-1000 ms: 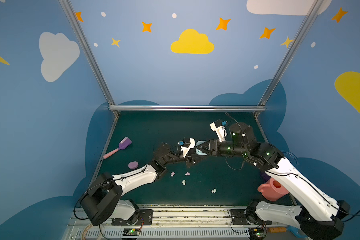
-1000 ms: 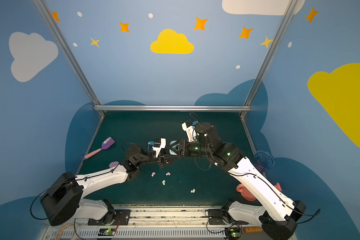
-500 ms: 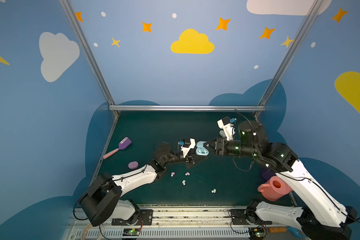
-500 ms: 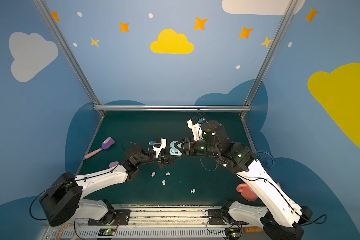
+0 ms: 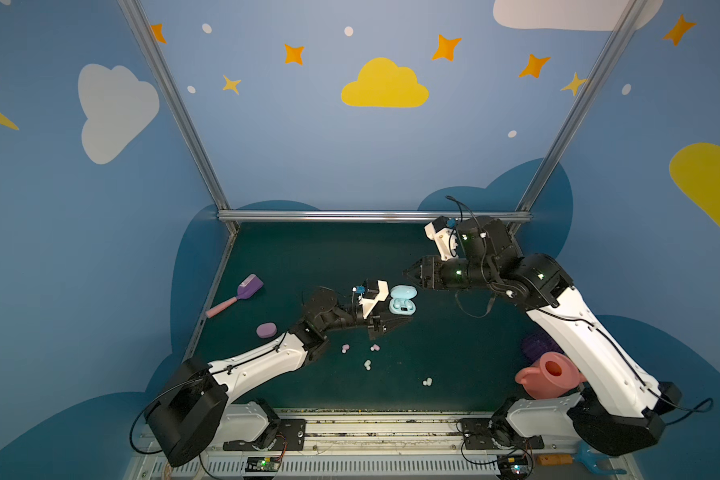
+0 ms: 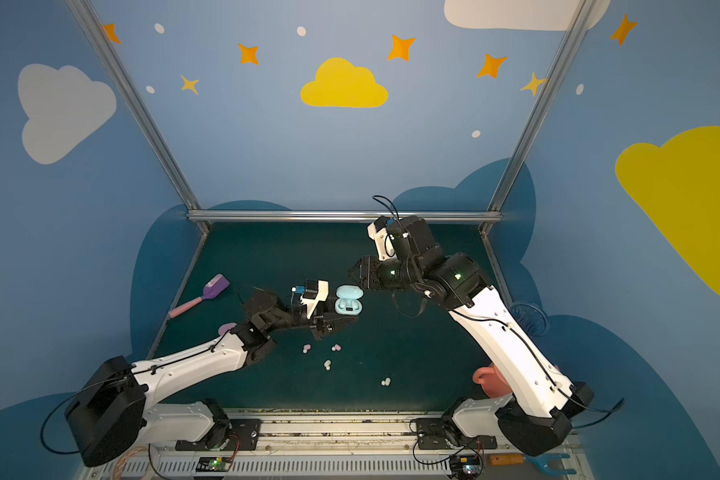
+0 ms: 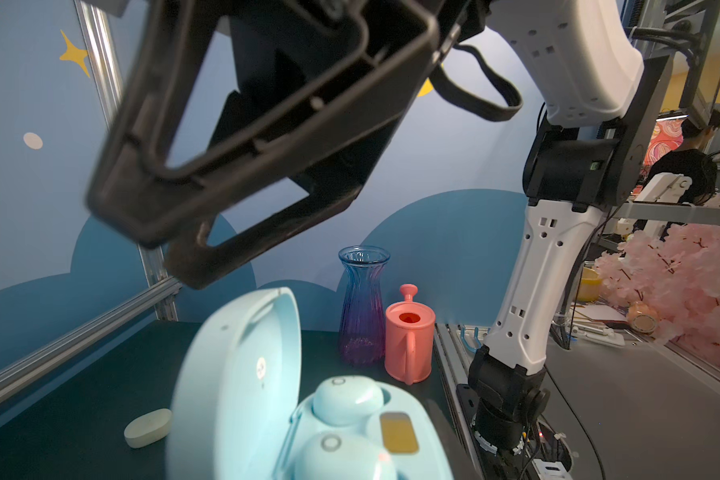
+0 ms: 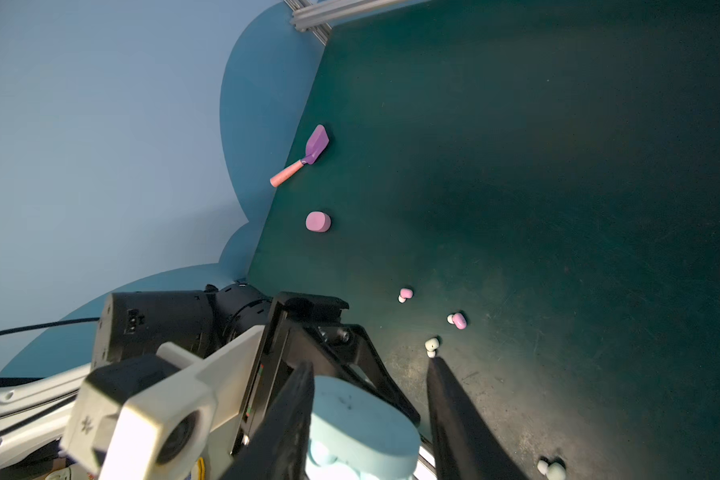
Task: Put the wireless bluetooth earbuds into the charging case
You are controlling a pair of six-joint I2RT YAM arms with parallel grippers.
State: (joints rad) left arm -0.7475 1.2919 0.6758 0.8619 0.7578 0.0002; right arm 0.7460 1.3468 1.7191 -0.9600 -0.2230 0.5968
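Moved: right gripper (image 5: 406, 273) has drawn back from the charging case (image 5: 402, 300) and now hangs clear of it, toward the far right. The case and the left gripper (image 5: 406, 322) have stayed where they were.
Hidden: the case covers the left fingers in the left wrist view. The right wrist view cuts the case off at the frame edge. A whitish oval case (image 7: 147, 427) shows only in the left wrist view.
Jaws: left ones pinch the charging case, as far as the top views show. Right ones stand spread with nothing between them.
Earbuds: two pale blue earbuds (image 7: 346, 400) sit in the case's wells at the left jaws, apart from the right ones. The pink earbuds (image 5: 345, 348) and whitish earbuds (image 5: 367, 365) lie loose on the mat (image 5: 308, 257), near the left gripper.
Materials: the charging case is smooth pale blue plastic, a rounded oval with its lid hinged open. The earbuds are bean-shaped. The mat is dark green and scuffed.
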